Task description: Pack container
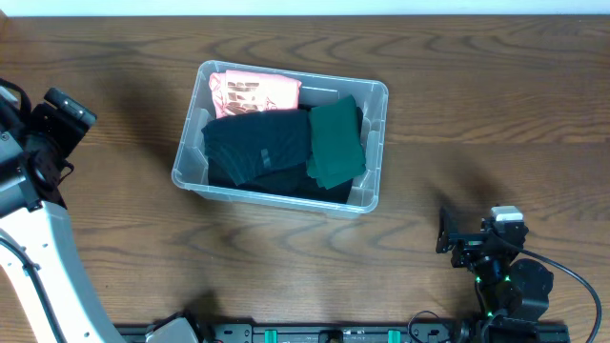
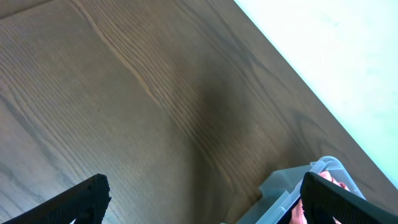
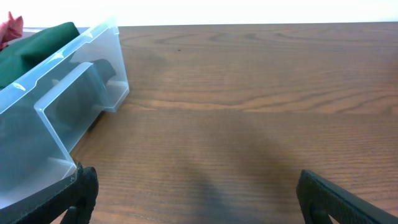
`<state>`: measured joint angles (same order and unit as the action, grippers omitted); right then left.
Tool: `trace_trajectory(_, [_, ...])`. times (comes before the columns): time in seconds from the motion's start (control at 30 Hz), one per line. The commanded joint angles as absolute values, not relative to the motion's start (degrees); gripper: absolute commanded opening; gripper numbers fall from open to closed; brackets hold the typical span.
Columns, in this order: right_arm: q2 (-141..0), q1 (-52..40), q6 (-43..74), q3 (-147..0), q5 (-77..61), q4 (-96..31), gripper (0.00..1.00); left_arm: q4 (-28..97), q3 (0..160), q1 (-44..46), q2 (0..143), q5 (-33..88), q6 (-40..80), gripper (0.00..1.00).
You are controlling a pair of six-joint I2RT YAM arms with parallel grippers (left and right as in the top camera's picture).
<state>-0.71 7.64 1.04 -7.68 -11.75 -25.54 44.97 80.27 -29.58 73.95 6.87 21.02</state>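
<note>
The clear plastic container (image 1: 187, 164) sits mid-table. It holds a folded pink garment (image 1: 254, 92) at the back, a black garment (image 1: 257, 148) in the middle and a dark green garment (image 1: 336, 141) on the right. My left gripper (image 1: 67, 112) hangs open and empty over bare wood to the container's left; in the left wrist view (image 2: 202, 202) a container corner (image 2: 283, 193) shows by the right finger. My right gripper (image 1: 446, 233) is open and empty near the front right; in the right wrist view (image 3: 196, 196) the container (image 3: 56, 106) stands to its left.
The wooden table (image 1: 477, 114) stretches around the container. The arm bases and a black rail (image 1: 315, 333) line the front edge. A pale surface (image 2: 336, 56) lies beyond the table's far edge.
</note>
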Motion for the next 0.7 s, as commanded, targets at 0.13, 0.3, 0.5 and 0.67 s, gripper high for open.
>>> trace_trajectory(0.13, [-0.32, 7.09, 1.65, -7.33, -11.35, -25.5, 0.99, 44.97, 80.07, -29.54, 73.8, 6.57, 21.12, 0.98])
trace_trajectory(0.3, [-0.32, 7.09, 1.65, -7.33, -11.35, -25.5, 0.99, 45.71, 79.37, -28.05, 71.5, 6.52, 20.69, 0.98])
trace_trajectory(0.5, [-0.32, 7.09, 1.65, -7.33, -11.35, -25.5, 0.99, 46.22, 74.89, -23.62, 61.65, 3.36, 18.79, 0.98])
trace_trajectory(0.67, [-0.32, 7.09, 1.65, -7.33, -11.35, -25.5, 0.99, 45.91, 69.28, -19.16, 51.72, 3.4, 12.36, 0.98])
